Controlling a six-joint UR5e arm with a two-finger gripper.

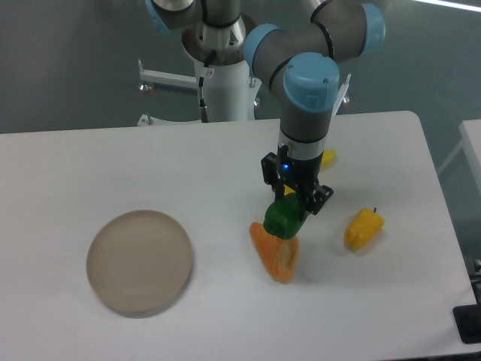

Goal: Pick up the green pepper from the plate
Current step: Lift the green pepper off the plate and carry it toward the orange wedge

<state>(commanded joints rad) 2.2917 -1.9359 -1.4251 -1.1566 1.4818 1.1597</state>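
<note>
Here the plate [139,262] sits to the left, well apart from everything else, with nothing on it. To its right, the gripper [294,204] is clamped on the green pepper [284,218], which hangs above the orange pepper piece [276,253], well clear of the plate. The pick itself looks done; what remains, by my reading, is carrying or setting the load down without fouling the orange piece. A banana [325,159] peeks from behind the arm, and a yellow pepper [364,229] lies further right.
</note>
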